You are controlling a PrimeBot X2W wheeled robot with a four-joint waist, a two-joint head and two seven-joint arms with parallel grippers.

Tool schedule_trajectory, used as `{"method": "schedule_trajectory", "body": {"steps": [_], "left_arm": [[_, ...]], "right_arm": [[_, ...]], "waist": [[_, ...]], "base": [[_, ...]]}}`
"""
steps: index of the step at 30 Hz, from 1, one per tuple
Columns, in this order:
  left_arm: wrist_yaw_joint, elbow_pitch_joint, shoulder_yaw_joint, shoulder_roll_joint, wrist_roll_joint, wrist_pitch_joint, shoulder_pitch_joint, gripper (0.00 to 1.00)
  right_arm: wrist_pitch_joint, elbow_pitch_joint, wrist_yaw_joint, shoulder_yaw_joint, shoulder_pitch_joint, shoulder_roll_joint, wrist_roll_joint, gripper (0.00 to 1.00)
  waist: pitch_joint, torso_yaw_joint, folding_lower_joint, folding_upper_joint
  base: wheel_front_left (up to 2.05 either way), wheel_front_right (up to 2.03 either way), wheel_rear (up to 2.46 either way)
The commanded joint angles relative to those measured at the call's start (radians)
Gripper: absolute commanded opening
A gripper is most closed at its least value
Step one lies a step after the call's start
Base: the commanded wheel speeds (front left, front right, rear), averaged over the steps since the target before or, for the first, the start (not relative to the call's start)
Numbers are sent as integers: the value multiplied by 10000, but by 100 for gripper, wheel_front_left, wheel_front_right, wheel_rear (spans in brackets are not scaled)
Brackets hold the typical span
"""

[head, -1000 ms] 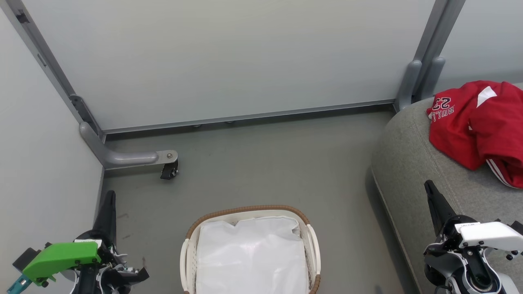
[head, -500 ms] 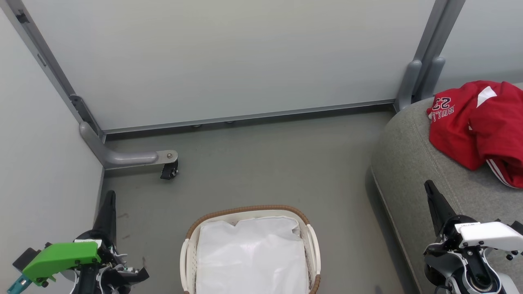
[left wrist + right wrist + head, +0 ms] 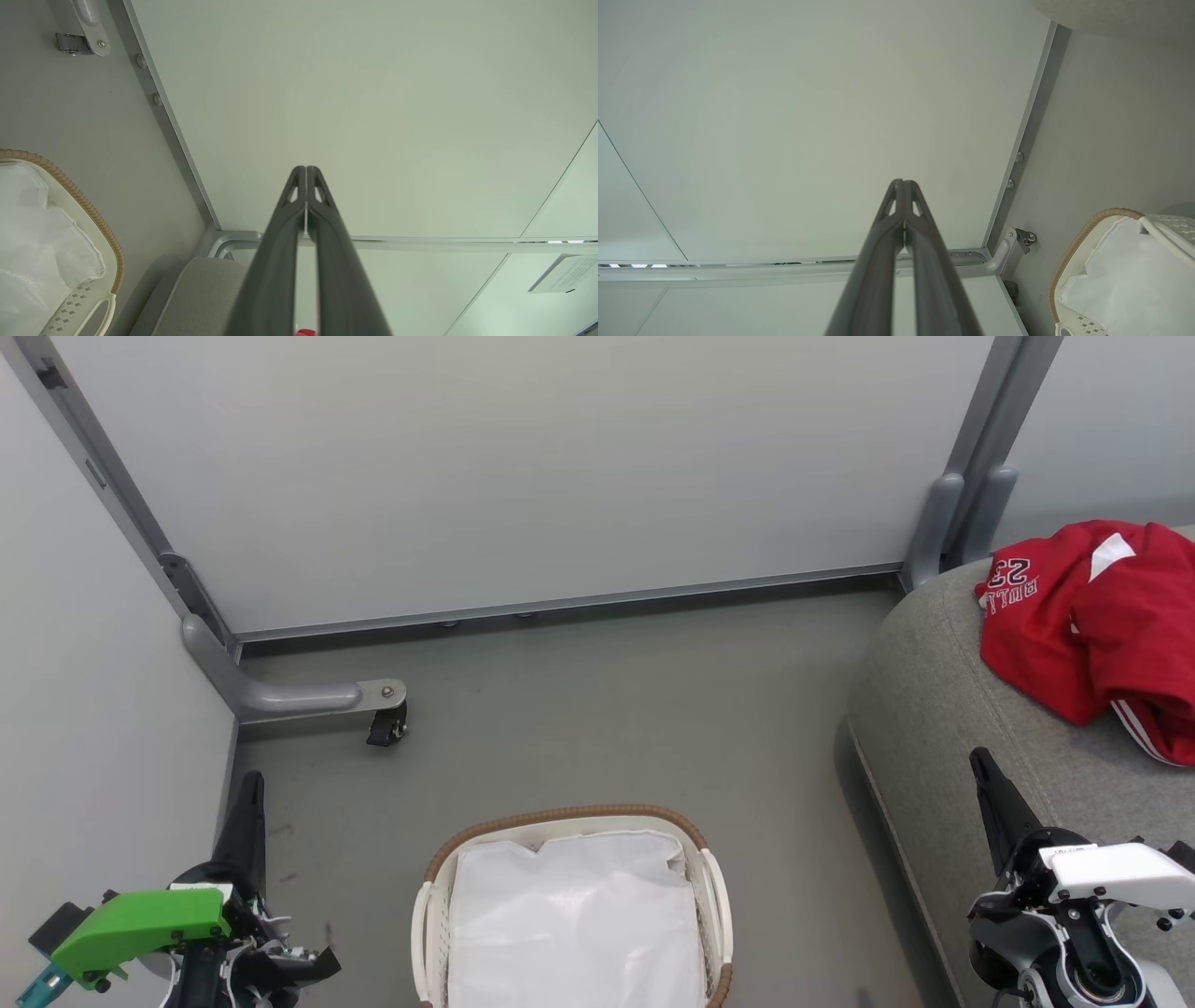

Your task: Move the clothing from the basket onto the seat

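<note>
The red clothing, with "BULLS 23" lettering and white stripes, lies bunched on the grey seat at the right edge of the head view. The white basket with its brown woven rim stands on the floor at bottom centre, and only its white cloth liner shows inside. My left gripper stands at the lower left, shut and empty, well left of the basket. At the lower right my right gripper is shut too, over the seat's front edge. In each wrist view the fingertips meet, left gripper and right gripper, with the basket off to one side.
Grey partition panels wall in the far side and the left. A metal foot with a black caster juts onto the floor at the left. A strip of the seat shows in the left wrist view.
</note>
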Motion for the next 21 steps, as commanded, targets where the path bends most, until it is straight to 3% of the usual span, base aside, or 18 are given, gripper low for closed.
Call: {"method": "schedule_trajectory", "body": {"steps": [1,21], "left_arm": [[-64,-16,20,58,-34,43,-104,0],[-65,-17,20,58,-35,42,-103,0]], "right_arm": [[31,-37,-7,-21,106,-59,34,0],[30,-37,-7,-20,106,-58,35,0]], "waist": [[0,0,0,0],[0,0,0,0]], "base": [[0,0,0],[0,0,0]]}}
